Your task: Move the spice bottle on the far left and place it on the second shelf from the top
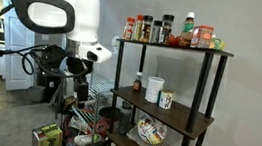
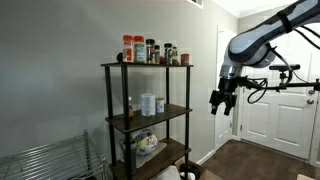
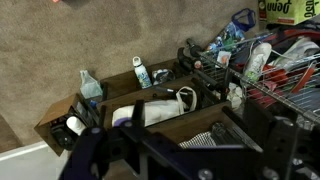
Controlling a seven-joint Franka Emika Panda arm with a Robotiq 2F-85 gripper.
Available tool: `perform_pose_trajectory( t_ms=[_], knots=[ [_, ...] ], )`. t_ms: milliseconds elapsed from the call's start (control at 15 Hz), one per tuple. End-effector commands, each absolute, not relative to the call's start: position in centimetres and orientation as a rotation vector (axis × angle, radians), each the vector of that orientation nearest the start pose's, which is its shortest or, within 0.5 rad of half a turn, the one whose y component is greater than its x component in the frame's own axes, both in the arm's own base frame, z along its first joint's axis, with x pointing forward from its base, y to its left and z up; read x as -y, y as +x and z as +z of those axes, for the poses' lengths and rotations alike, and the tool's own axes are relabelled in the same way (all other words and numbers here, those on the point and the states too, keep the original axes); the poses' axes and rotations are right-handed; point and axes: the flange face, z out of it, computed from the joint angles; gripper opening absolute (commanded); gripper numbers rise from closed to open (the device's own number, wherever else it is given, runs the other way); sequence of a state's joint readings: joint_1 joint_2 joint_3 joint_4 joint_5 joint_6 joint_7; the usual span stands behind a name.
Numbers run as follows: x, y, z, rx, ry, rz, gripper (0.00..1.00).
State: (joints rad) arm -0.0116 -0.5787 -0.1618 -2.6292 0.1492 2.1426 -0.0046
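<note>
The small, slim reddish-orange spice bottle with a red cap (image 1: 128, 27) stands upright at the far left end of the top board of the tall black metal-framed bench (image 2: 108, 130). It is just beside another spice bottle with a red cap (image 1: 143, 28). The pincer (image 2: 222, 100) hangs well apart from the bench, lower than the top board. Its jaws look wide and hold nothing.

I think the close neighbour is the main danger: a wide pincer can push it and tip the row. A finger can also hit the frame post near the bottle. The second shelf (image 1: 191, 117), a flat dark-brown board, already carries a white cup (image 1: 155, 86) and a small bottle (image 1: 137, 84). A careless placing may therefore knock them, or strike the board above.

Both exterior views show the bottle and the shelf. The wrist view shows not the bottle, only the bench's lower boards and low clutter: a brown open box with bottles (image 3: 55, 128) and a silver wire rack (image 3: 290, 95).
</note>
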Motion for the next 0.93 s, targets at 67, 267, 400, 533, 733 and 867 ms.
perform_pose_trajectory(
  t_ms=[67, 267, 400, 533, 733, 867],
  knots=[
    [4.4, 37.6, 47.5, -0.289, -2.868, -0.334, 1.00],
    [3.9, 38.1, 50.4, -0.293, -2.817, -0.554, 1.00],
    [3.7, 38.3, 52.0, -0.301, -2.787, -0.699, 1.00],
    [3.6, 38.4, 53.3, -0.304, -2.736, -0.876, 1.00],
    [3.5, 38.6, 55.0, -0.320, -2.673, -1.142, 1.00],
    [3.6, 38.7, 56.0, -0.340, -2.610, -1.313, 1.00]
  ],
)
